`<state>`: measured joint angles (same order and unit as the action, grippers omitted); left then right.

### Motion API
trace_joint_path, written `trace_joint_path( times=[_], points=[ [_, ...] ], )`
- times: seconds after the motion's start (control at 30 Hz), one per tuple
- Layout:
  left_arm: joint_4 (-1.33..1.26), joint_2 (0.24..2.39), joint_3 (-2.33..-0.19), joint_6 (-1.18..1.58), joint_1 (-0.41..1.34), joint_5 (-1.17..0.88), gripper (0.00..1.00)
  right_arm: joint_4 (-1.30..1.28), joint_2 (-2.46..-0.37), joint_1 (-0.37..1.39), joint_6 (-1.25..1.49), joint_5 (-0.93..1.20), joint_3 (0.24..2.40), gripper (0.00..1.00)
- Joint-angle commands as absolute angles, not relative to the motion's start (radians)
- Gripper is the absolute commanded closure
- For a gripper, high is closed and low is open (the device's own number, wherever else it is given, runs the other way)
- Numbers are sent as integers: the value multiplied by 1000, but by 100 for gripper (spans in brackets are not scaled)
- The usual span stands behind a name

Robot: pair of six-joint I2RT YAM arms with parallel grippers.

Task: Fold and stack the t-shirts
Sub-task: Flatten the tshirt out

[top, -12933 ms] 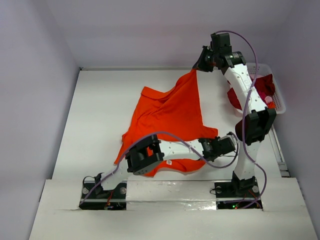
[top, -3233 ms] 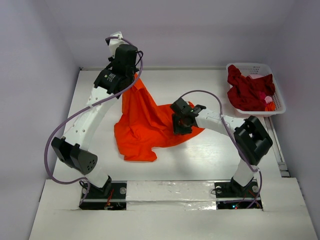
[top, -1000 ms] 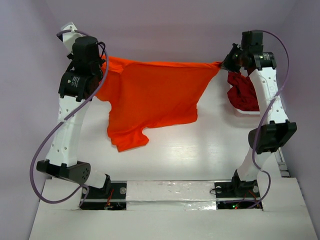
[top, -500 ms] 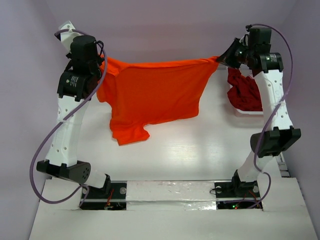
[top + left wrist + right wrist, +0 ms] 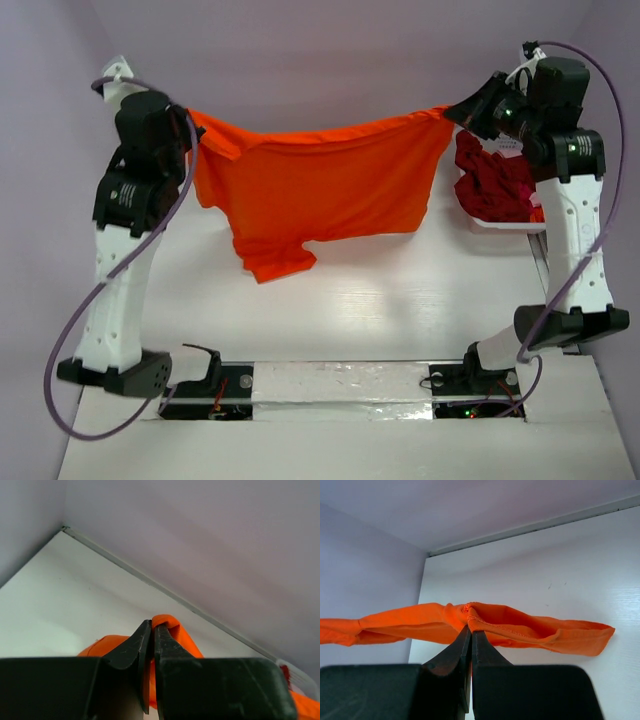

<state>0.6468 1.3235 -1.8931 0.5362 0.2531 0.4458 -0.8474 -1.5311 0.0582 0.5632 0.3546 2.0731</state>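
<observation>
The orange t-shirt (image 5: 320, 185) hangs spread in the air between both raised arms, its lower part drooping toward the table. My left gripper (image 5: 190, 125) is shut on the shirt's left top corner; in the left wrist view the orange cloth (image 5: 172, 630) bulges past my left gripper (image 5: 152, 625). My right gripper (image 5: 455, 112) is shut on the right top corner, and the right wrist view shows the hemmed orange edge (image 5: 510, 625) pinched at my right gripper (image 5: 470, 629). The dark red t-shirt (image 5: 495, 180) lies bunched in the basket at the far right.
A white lattice basket (image 5: 505, 222) sits at the table's right edge, partly hidden behind the right arm. The white table (image 5: 400, 300) lies below the hanging shirt. Walls close in at the back and on both sides.
Both arms have lifted and drawn nearer and a little further apart over the last second, pulling the orange shirt's top edge tauter. Its lower hem now hangs higher off the table.
</observation>
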Motion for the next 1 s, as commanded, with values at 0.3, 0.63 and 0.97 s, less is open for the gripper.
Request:
trace_joint_path(
  times=[0.3, 0.63, 0.97],
  points=[
    [512, 858, -1548, 630, 244, 235, 100, -664, -1030, 49, 565, 350, 1608, 100],
    [542, 561, -1534, 657, 244, -98, 100, -739, -527, 49, 560, 301, 1444, 100],
    [488, 426, -1485, 690, 244, -104, 100, -729, -380, 49, 569, 281, 1405, 100]
  ],
)
